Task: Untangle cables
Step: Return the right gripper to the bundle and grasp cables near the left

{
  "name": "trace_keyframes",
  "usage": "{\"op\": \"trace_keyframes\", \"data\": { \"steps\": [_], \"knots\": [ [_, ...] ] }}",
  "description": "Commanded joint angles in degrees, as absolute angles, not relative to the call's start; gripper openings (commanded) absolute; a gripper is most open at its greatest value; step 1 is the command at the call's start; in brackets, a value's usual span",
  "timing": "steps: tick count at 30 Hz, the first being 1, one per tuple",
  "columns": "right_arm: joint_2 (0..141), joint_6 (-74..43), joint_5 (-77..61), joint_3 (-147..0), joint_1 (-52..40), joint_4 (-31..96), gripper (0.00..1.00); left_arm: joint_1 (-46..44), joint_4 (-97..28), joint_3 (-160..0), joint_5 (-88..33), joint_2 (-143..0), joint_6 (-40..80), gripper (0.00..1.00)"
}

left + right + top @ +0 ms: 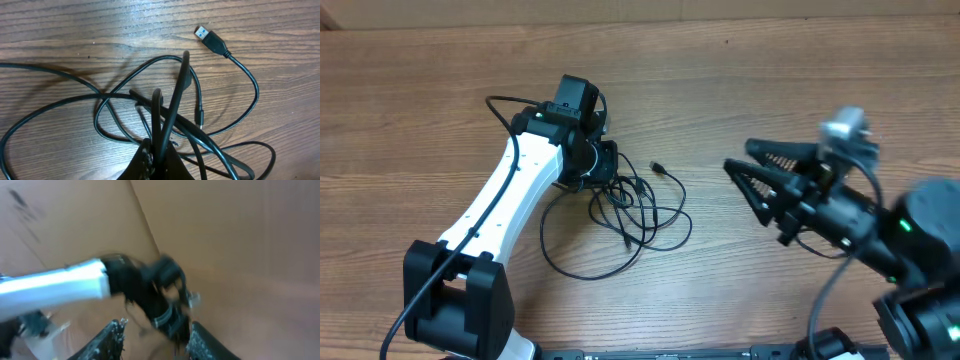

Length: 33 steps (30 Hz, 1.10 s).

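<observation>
Wood-grain table fills the overhead and left wrist views, and your cables lie as one loose black tangle around its middle, about halfway between the far edge and the near edge where the arm bases stand. Your left gripper is held above the far-left side of that tangle. In the left wrist view its jaws look pressed together on a couple of strands, and two loops rise steeply out of the pinch, which suggests you are holding the bunch there as an anchor. A USB-A plug lies free on the wood toward the far side, clear of the crossings, and a smaller connector sits inside the loops, under or against other strands; which, you cannot tell. That free plug looks like the easiest end to draw out. Your right gripper hangs above bare wood toward the right edge, well apart from the cables, jaws spread and pointed at the tangle. Its own blurred view shows both fingers apart with nothing between them, so it is empty and placed to come in for a strand.
</observation>
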<state>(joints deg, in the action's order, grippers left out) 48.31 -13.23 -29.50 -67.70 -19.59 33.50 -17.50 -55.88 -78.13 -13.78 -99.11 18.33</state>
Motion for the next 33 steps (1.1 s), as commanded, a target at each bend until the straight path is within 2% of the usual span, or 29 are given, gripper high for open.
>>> {"op": "trace_keyframes", "data": {
  "steps": [1,8,14,17,21,26,33],
  "knots": [
    [52.6,-13.0,-28.6,-67.9,-19.9,37.3,0.42,-17.3,-55.6,-78.0,-13.4,-99.4,15.9,0.04],
    [64.9,-13.0,-34.9,-67.9,-20.7,44.4,0.42,-17.3,-55.6,-78.0,-15.1,-99.4,13.7,0.04],
    [76.1,-13.0,-35.3,-67.9,-25.8,45.6,0.41,-17.3,-55.5,-78.0,-15.1,-99.5,13.9,0.04],
    [81.3,-13.0,-35.2,-67.9,-28.8,45.1,0.29,-17.3,-55.5,-78.0,-15.0,-99.8,13.9,0.04],
    [88.3,-13.7,-35.0,-67.9,-31.4,43.5,0.25,-17.3,-55.5,-78.0,-15.0,-100.0,13.9,0.04],
    [94.1,-16.5,-34.6,-67.9,-31.9,39.0,0.25,-17.3,-55.5,-78.0,-15.0,-100.0,13.9,0.05],
    [95.1,-16.7,-34.6,-67.9,-31.9,33.2,0.29,-17.3,-55.5,-78.0,-14.8,-100.0,13.9,0.04]
  ]
}}
